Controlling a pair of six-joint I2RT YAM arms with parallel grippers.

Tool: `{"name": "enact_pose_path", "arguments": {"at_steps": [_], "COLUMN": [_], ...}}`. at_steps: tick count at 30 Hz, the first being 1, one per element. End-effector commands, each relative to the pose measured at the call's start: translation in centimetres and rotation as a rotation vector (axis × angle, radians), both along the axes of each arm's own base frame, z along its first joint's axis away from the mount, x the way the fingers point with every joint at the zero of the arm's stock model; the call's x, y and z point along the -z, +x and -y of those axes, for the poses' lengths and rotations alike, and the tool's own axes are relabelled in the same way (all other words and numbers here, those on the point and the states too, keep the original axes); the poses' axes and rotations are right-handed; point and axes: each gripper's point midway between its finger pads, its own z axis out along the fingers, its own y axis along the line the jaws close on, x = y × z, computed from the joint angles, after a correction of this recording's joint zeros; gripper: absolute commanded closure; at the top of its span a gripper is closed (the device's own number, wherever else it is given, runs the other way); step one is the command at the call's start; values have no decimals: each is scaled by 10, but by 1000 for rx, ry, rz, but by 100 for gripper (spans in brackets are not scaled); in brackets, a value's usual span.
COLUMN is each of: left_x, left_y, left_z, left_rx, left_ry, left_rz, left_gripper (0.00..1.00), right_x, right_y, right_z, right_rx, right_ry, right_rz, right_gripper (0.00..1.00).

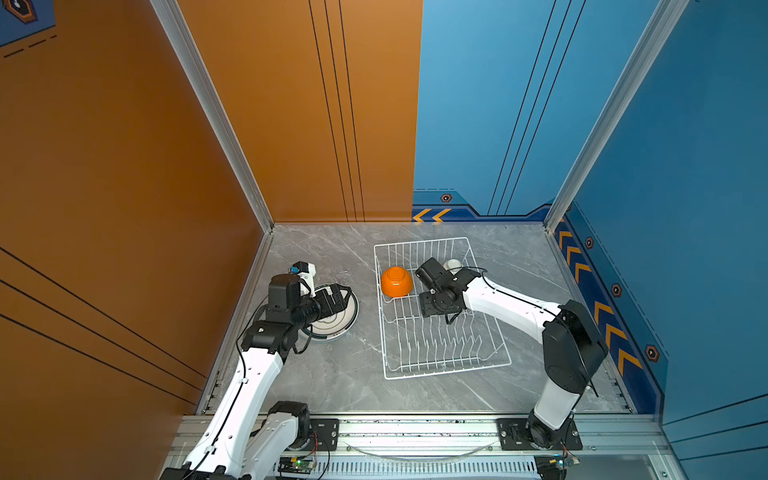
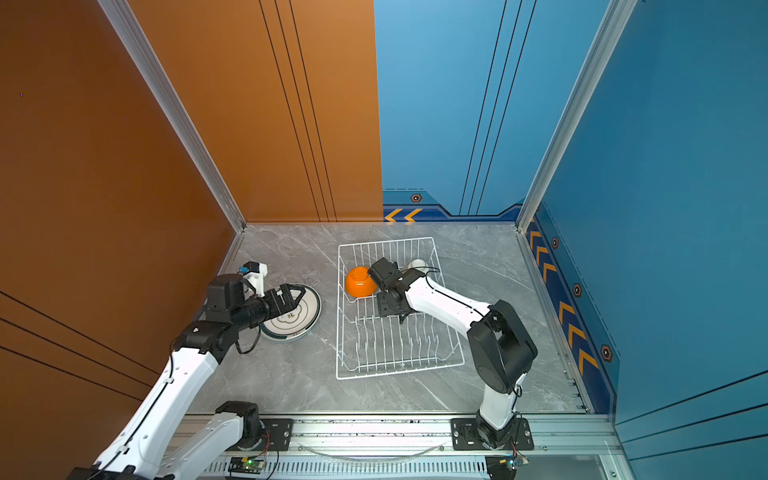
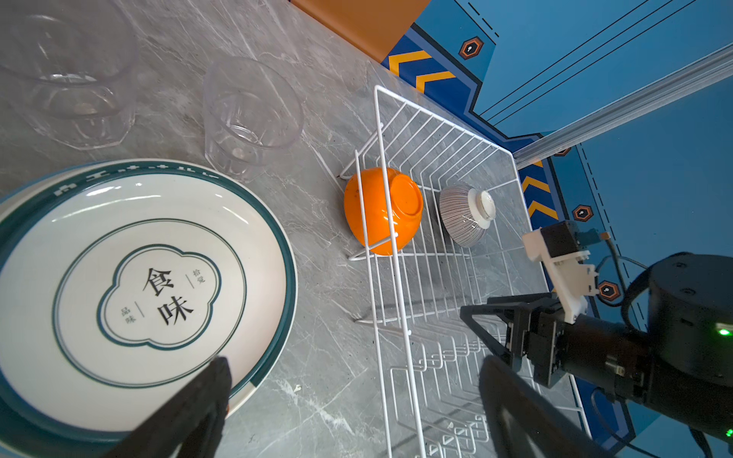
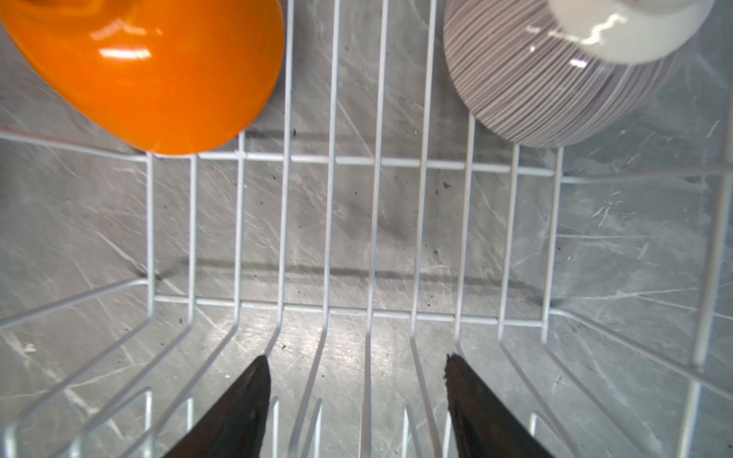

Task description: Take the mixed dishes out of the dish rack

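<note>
We're well along. On the tabletop (image 1: 332, 374) the dish rack (image 1: 440, 340) shows bare prongs. Left of it we've got the plates (image 2: 299, 316) stacked. Left to unload, at the rack's far end: the orange bowl (image 1: 397, 281) and the striped bowl (image 3: 462, 216), both base-up. The glasses (image 3: 250, 115) stand beyond the plates. The left gripper (image 3: 357, 361) has its fingers spread wide and empty, and the right gripper (image 4: 355, 359) has its fingers apart inside the rack, holding nothing.

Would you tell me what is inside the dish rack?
The dish rack holds an upside-down orange bowl and striped bowl; the open right gripper hangs over bare wires. Anything under the bowls is hidden.
</note>
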Motion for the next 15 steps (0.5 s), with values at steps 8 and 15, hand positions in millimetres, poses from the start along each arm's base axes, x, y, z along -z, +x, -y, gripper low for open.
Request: {"name": "enact_pose_path", "arguments": {"at_steps": [8,15], "left_x": [-1,1], "left_y": [0,1], "left_z": [3,4], "left_rx": [15,13], "left_ry": [-16,-8], "left_rz": [14,9], "left_gripper": [2,2], "right_x": [-12,16], "right_y": [56,73], "right_z": [-34,-51], "right_rx": [29,44], "right_ry": [224,336], "right_rz": [45,-9], "right_gripper": [27,29]}}
